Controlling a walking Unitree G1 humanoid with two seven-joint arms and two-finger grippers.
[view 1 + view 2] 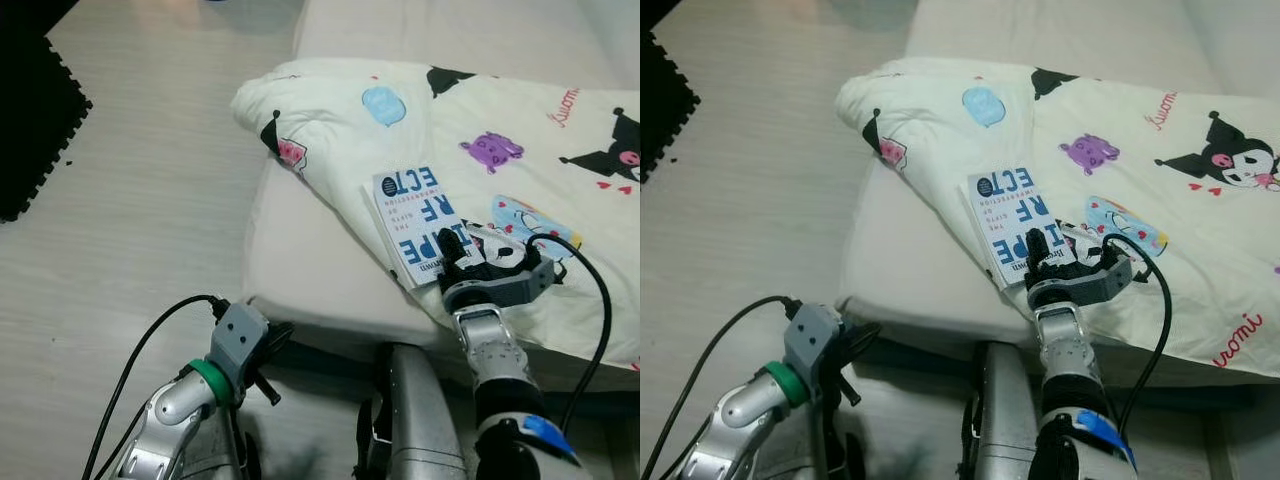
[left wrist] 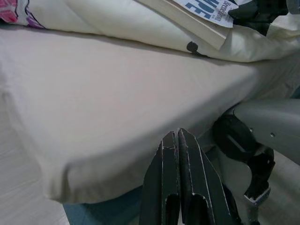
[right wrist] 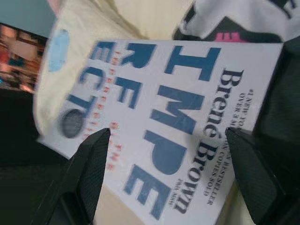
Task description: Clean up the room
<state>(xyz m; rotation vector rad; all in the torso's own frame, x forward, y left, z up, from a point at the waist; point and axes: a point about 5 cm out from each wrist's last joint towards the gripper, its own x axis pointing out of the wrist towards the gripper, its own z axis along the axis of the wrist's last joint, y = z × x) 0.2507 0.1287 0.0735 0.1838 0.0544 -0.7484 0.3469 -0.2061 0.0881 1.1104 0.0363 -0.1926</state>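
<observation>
My right gripper (image 1: 468,256), fingers spread, sits over the near edge of the Brené Brown book (image 1: 415,222) at frame centre on the cartoon-print duvet (image 1: 520,130); my left gripper (image 2: 180,183) is closed, lower left.

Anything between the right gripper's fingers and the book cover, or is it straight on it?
Nothing: in the right wrist view the right gripper is open, its fingers straddling the book, bare cover between them.

One book (image 1: 412,223), one cartoon-print quilt (image 1: 520,130), one mattress (image 1: 300,260), one black floor mat (image 1: 30,120), two pincers.
</observation>
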